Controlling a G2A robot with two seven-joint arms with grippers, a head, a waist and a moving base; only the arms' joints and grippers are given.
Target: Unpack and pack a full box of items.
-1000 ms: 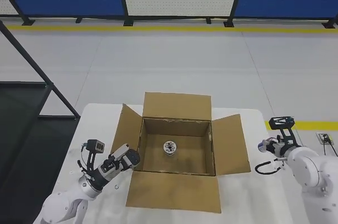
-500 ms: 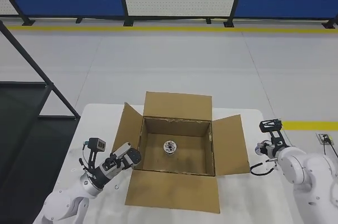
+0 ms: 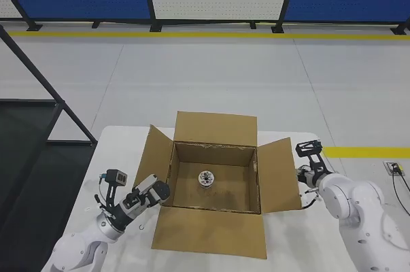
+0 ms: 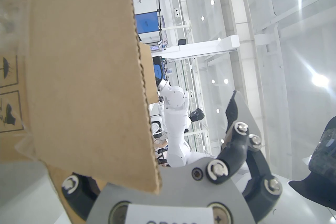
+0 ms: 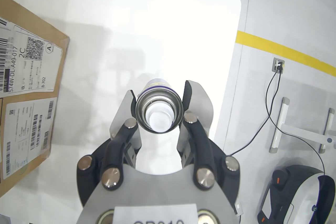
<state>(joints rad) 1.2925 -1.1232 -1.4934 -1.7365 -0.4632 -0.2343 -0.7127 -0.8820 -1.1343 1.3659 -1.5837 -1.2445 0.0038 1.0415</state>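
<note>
The right hand (image 5: 159,93) is shut tight on a shiny can (image 5: 157,100). It holds the can over the white counter (image 5: 157,25), near the right flap (image 3: 279,183) of the open box (image 3: 215,129). That flap sticks out between the can and the inside of the box. If the hand goes across too low, the can may bump the flap, and then it could slip out or push the box. The fingers only pinch the round can from two sides, so a bump could tip it. A small round thing (image 3: 206,178) sits on the box floor, and the can could land on it.

The left hand (image 3: 157,190) is open at the left flap (image 3: 154,160), with the flap's edge between its fingers. A hard tug there could drag the box.

The right arm has come in from the right side of the counter, closer to the box. The left hand and the small round thing stay put.
</note>
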